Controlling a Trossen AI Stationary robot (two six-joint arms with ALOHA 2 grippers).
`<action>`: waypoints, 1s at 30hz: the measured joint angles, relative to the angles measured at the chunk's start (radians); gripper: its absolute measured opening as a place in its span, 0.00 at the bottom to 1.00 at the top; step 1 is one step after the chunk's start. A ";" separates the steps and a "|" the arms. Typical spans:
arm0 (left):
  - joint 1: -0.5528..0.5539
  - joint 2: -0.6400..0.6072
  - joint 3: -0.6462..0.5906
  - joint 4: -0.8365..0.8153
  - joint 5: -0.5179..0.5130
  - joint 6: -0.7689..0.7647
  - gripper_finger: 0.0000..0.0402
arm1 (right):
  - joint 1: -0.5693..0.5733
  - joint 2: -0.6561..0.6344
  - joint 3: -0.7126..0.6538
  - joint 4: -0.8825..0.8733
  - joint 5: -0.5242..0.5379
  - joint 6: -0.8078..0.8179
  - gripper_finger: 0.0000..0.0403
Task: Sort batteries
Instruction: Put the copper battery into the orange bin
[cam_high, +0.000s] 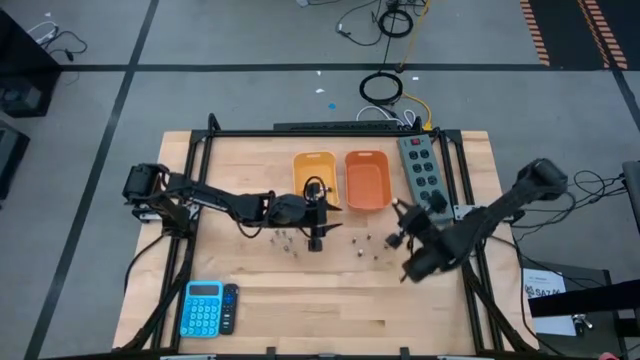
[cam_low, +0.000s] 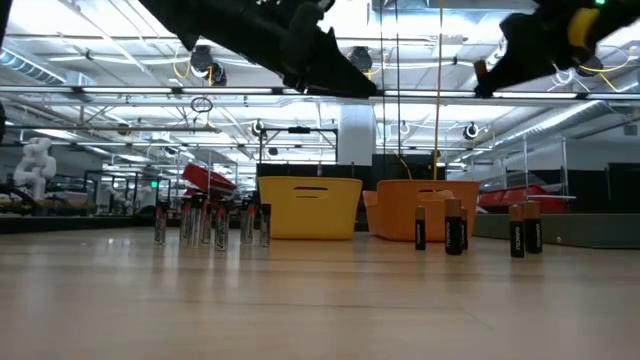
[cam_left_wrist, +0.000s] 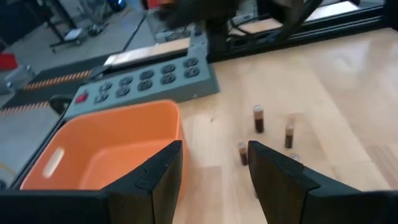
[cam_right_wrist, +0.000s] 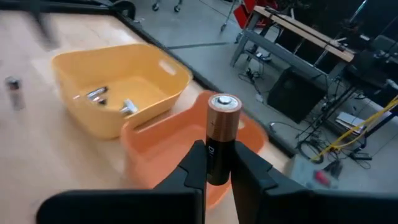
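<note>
Silvery batteries (cam_low: 210, 222) stand upright on the table in a loose group near the yellow bin (cam_high: 313, 178); a few more lie inside that bin (cam_right_wrist: 99, 94). Dark copper-topped batteries (cam_low: 455, 228) stand in front of the orange bin (cam_high: 366, 180) and also show in the left wrist view (cam_left_wrist: 258, 118). My left gripper (cam_left_wrist: 214, 168) hovers open and empty above the table beside the two bins (cam_high: 320, 215). My right gripper (cam_right_wrist: 216, 158) is raised near the orange bin's right corner (cam_high: 398, 215) and is shut on one dark battery (cam_right_wrist: 222, 134). My right gripper pinches the dark battery by its lower body (cam_right_wrist: 219, 163) between the two fingers. The battery stands upright in the hold, its copper top (cam_right_wrist: 224, 102) pointing up above the fingertips. It is lifted clear of the table, in front of the orange bin (cam_right_wrist: 168, 146).
A grey power strip (cam_high: 425, 170) lies along the table's right side to the right of the orange bin. A blue calculator (cam_high: 202, 306) sits near the near left corner. Black frame rails (cam_high: 190, 200) run along both sides. Bare wood stretches across the near half of the table (cam_high: 340, 310).
</note>
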 joint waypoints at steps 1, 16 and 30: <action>-0.006 0.000 0.000 0.009 0.000 0.007 0.48 | -0.027 -0.034 -0.004 0.046 -0.008 -0.086 0.07; -0.011 0.000 -0.031 0.093 -0.003 0.014 0.48 | -0.502 -0.169 -0.027 0.590 -0.490 -0.968 0.07; -0.013 0.000 -0.079 0.096 -0.039 0.007 0.48 | -0.838 0.062 -0.029 0.636 -1.120 -1.108 0.09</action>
